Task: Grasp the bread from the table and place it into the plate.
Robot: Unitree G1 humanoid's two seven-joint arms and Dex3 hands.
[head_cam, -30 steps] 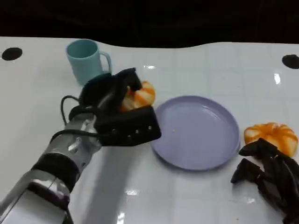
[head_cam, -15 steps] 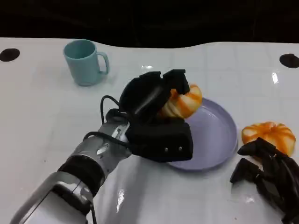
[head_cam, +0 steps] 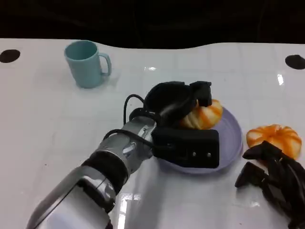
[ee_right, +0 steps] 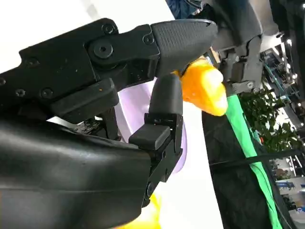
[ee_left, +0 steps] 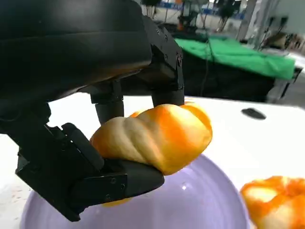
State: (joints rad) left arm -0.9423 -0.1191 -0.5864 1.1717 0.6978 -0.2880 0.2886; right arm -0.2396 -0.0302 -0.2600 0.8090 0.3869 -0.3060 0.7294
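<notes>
Left robot hand (head_cam: 183, 125) gripping the bread (head_cam: 204, 115) above the purple plate (head_cam: 233, 138), right robot hand (head_cam: 274, 181) idle, curled on the table (head_cam: 43, 119); risk of rolling past the rim if released too high.

Two breads (head_cam: 206, 116) (head_cam: 275, 138) (both orange-glazed), one plate (head_cam: 233, 138), one mug (head_cam: 86, 63).

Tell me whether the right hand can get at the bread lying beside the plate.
Probably yes: the right hand rests closed just in front of that bread, with nothing between them and nothing held.
</notes>
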